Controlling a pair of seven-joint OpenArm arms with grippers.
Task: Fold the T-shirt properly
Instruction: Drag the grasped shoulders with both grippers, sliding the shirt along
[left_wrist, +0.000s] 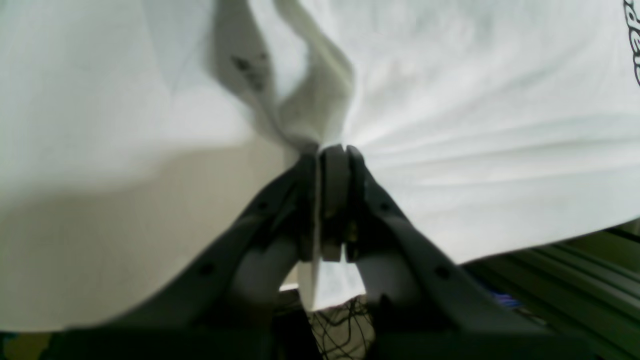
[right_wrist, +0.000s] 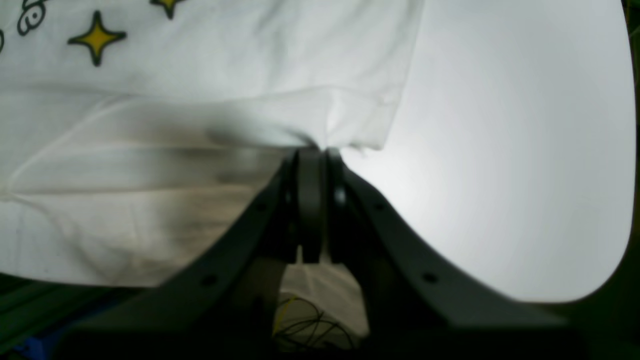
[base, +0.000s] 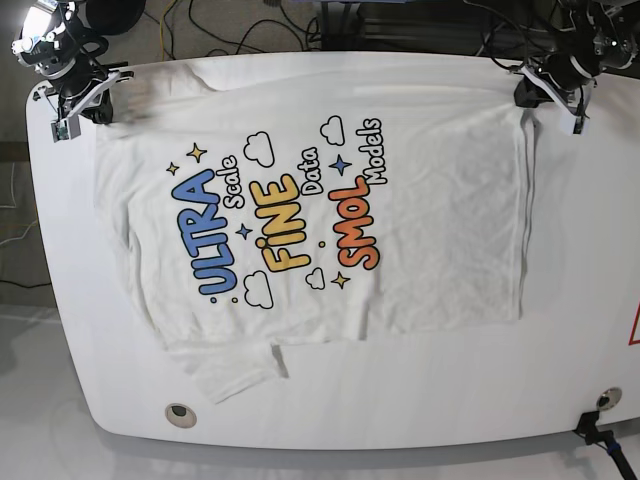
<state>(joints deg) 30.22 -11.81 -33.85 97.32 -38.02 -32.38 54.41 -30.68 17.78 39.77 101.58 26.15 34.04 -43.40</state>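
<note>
Left gripper (left_wrist: 332, 150), left wrist view: jaws closed on a bunched fold of the T-shirt (left_wrist: 475, 150), white cloth pinched between the pads and a strip of it hanging below them. Creases radiate from the pinch point. A fragment of dark lettering shows at the upper right edge; the worktop (left_wrist: 100, 250) lies pale beneath the cloth at left.

Right gripper (right_wrist: 312, 150), right wrist view: jaws clamped on the shoulder end of the T-shirt (right_wrist: 200, 100), which spreads to the left. A yellow star (right_wrist: 96, 38) of the print appears at upper left. Bare white worktop (right_wrist: 500, 150) fills the right half.

Base view: T-shirt (base: 430, 220) lies spread print-up on the white worktop (base: 450, 400), its lettering running diagonally. Right gripper (base: 75, 100) holds the cloth at the far-left corner; left gripper (base: 545, 92) holds it at the far-right corner. One sleeve (base: 235, 370) lies crumpled near the front edge. A folded band runs along the shirt's right side.
</note>
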